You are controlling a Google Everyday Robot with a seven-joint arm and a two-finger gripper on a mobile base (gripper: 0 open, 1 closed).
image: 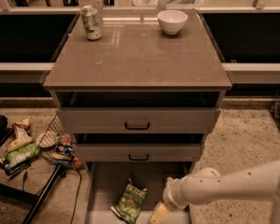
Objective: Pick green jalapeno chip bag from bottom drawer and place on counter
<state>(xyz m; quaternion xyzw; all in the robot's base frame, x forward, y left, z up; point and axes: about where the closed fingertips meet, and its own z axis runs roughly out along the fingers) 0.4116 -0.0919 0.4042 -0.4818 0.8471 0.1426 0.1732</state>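
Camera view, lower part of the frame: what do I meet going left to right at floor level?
From the left: pile of snack packets on the floor → green jalapeno chip bag lying in the bottom drawer → gripper, low at the drawer's right front, beside the bag → white arm extending to the right edge.

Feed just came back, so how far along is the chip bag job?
Done: the bottom drawer stands pulled out. In hand: the gripper hangs low over it, just right of the green jalapeno chip bag, which lies on the drawer floor, not lifted. Left: grasp it, lift it, set it on the counter by the can and bowl.
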